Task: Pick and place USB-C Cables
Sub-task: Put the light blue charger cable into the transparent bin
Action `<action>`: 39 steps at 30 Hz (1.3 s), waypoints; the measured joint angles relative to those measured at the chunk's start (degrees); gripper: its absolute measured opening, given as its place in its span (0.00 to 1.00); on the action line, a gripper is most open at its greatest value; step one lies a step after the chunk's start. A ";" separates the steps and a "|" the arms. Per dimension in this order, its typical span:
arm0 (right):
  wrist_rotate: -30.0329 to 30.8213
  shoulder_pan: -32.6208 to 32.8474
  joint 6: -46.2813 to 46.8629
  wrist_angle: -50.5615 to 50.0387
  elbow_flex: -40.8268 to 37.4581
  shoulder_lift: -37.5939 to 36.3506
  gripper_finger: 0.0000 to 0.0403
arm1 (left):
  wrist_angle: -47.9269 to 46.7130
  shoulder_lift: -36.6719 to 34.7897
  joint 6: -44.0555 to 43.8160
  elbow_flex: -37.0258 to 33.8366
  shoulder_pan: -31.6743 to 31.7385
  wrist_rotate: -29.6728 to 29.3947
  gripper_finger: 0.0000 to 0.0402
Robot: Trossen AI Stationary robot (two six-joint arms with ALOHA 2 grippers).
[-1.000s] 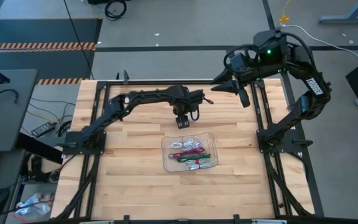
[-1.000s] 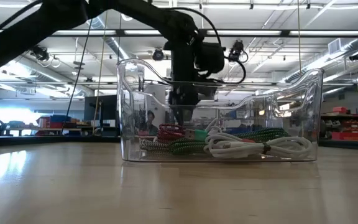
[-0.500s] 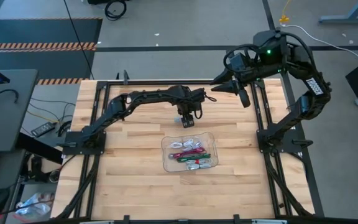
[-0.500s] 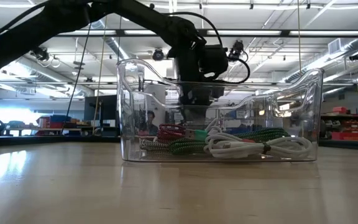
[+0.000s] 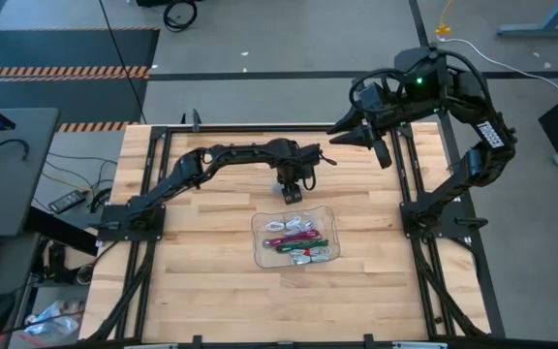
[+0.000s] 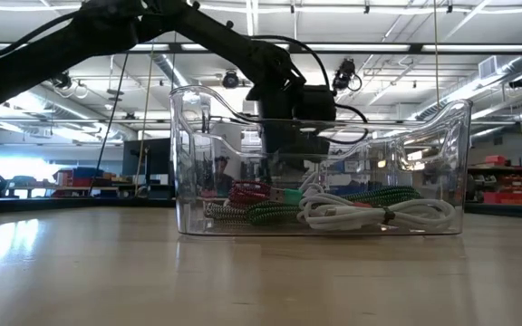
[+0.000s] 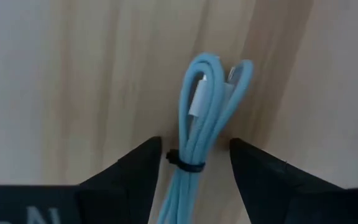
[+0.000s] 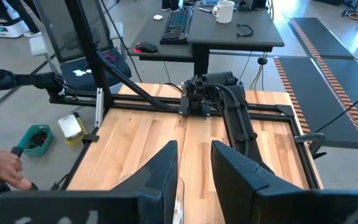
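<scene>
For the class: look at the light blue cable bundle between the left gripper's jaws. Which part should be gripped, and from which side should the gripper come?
Grip the light blue cable bundle across its middle, near the dark tie that binds the strands. Come straight down from above, as the left gripper is posed, with open jaws on either long side. The bundle lies flat on the table, long and narrow, so closing across its width should catch every strand.
</scene>
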 joint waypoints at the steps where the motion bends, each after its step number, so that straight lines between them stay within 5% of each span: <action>1: -0.02 0.02 0.00 0.00 0.00 0.00 0.26 | 0.01 0.00 0.01 0.00 0.01 -0.04 0.49; 9: -0.01 0.02 0.00 0.02 0.00 0.00 0.26 | -0.93 -0.09 -0.08 -0.04 0.14 0.26 0.11; 17: 0.00 0.00 0.00 0.03 0.00 0.00 0.26 | -7.42 -1.78 -0.26 -0.54 -0.28 2.78 0.10; 23: 0.95 -0.15 -0.39 0.03 0.00 0.00 0.26 | -16.79 -9.91 -0.61 -0.33 -1.43 2.52 0.10; 32: 1.99 -0.20 -0.60 0.20 0.00 0.02 0.26 | -16.29 -23.57 -6.27 -0.29 -5.80 2.23 0.10; 39: 3.50 -0.20 0.05 0.55 0.00 0.02 0.26 | -14.77 -27.76 -10.40 -0.27 -12.39 1.67 0.10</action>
